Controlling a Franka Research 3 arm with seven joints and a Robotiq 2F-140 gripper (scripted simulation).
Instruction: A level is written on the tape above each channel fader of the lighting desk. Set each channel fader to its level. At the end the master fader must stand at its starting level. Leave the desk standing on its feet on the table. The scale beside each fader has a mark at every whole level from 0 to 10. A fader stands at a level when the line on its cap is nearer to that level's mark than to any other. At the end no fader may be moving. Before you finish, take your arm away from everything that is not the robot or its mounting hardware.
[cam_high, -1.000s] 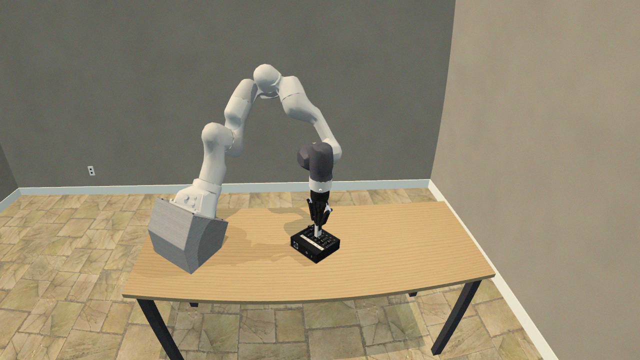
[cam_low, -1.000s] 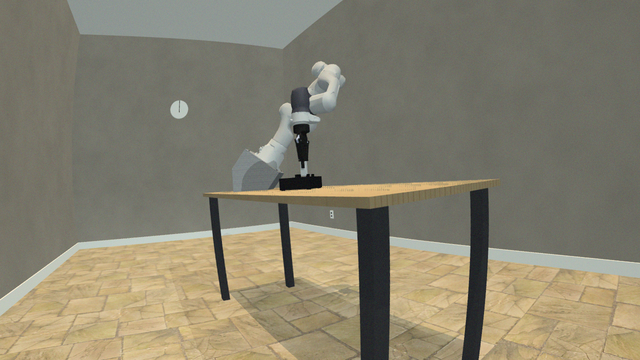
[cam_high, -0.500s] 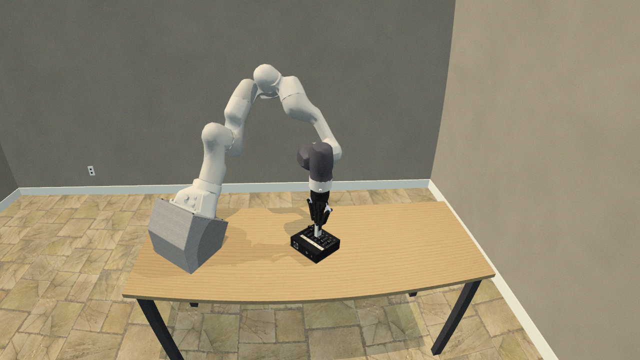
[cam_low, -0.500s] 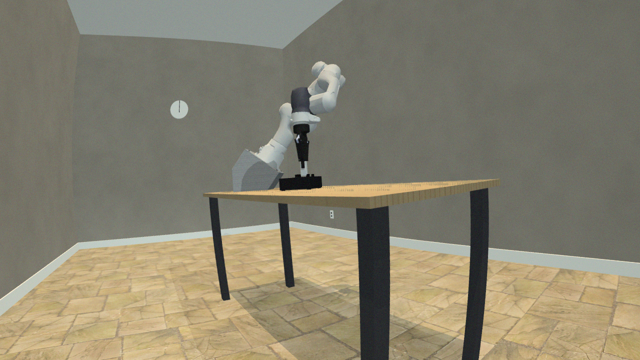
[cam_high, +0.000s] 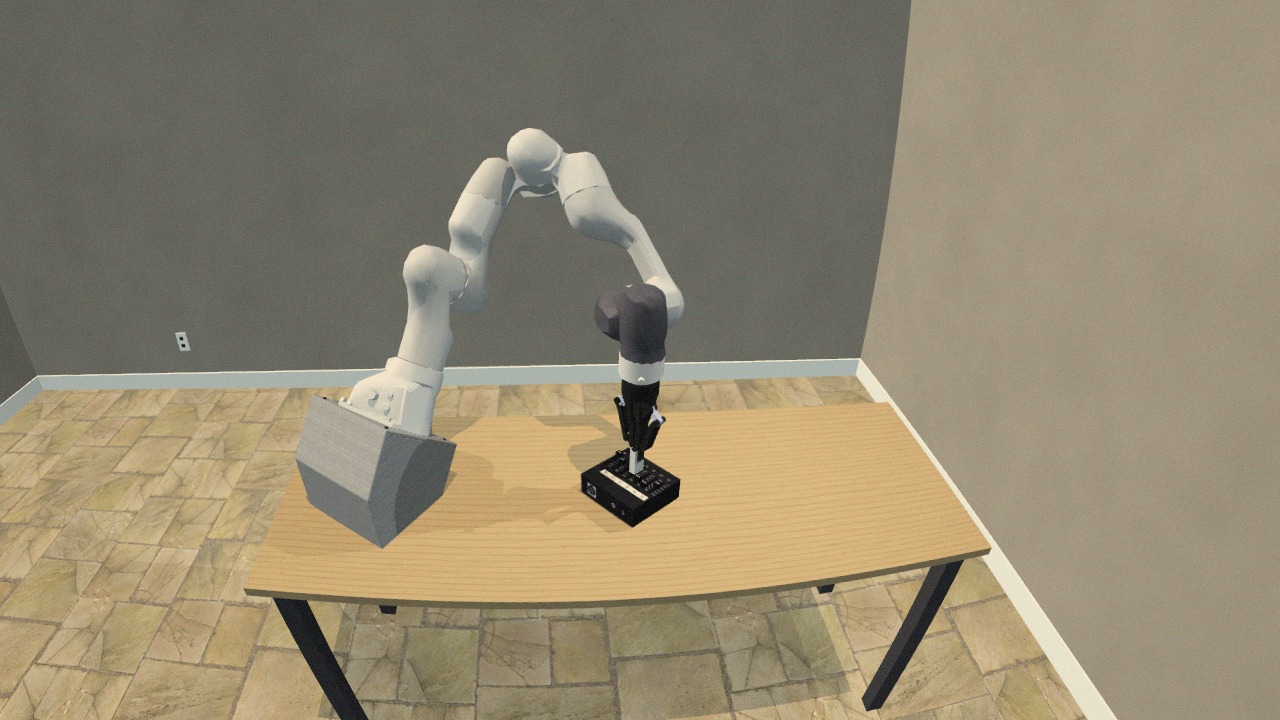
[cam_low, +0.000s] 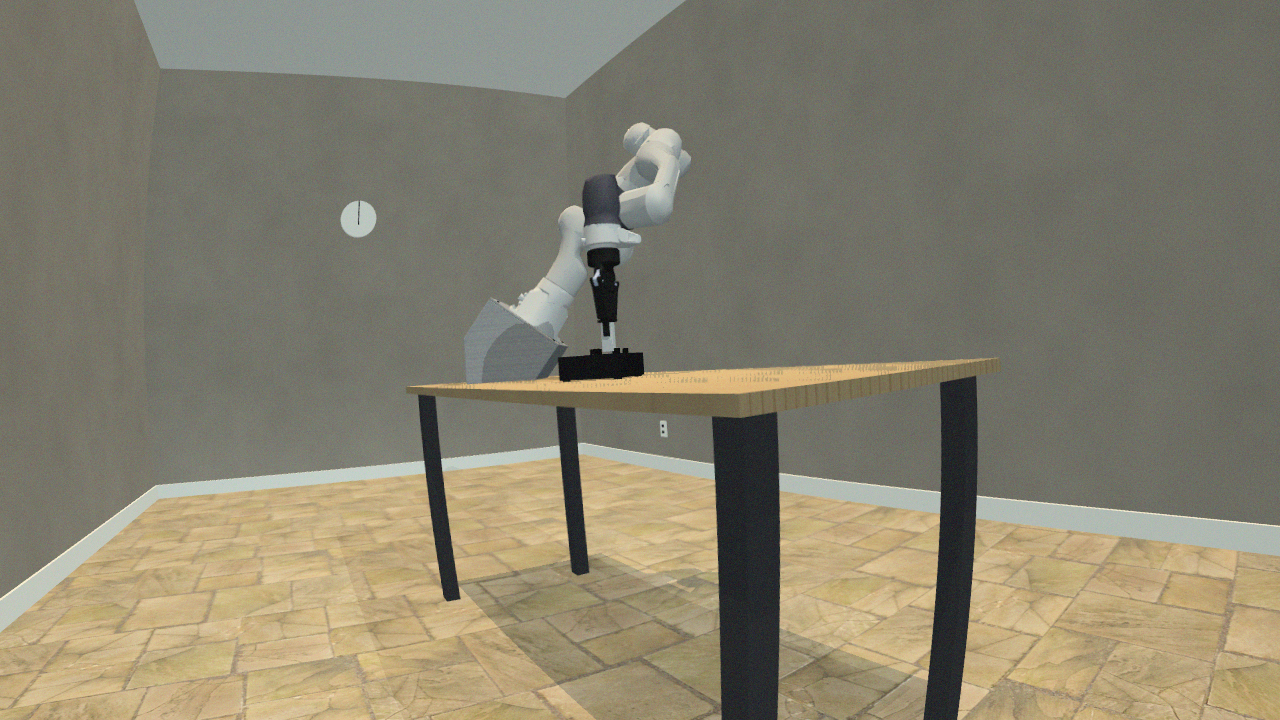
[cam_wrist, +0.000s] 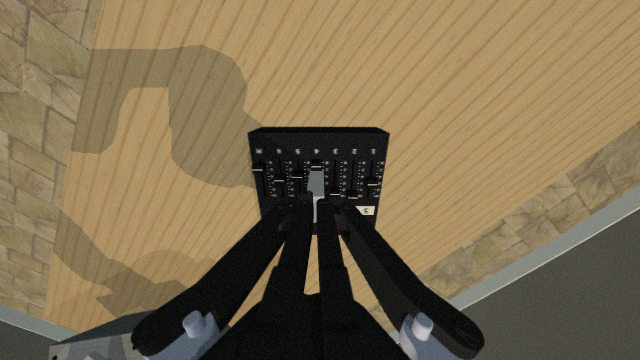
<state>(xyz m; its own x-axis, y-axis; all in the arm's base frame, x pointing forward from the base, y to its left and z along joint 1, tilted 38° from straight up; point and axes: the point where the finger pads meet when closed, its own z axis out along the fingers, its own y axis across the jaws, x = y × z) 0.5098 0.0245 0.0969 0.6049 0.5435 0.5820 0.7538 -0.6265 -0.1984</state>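
The gripper was fully closed with nothing between its fingers, its tip down among the faders of the lighting desk. The desk stood flat near the middle of the counter.

A black lighting desk with seemingly white-lined caps sits on the striped tan wood table.
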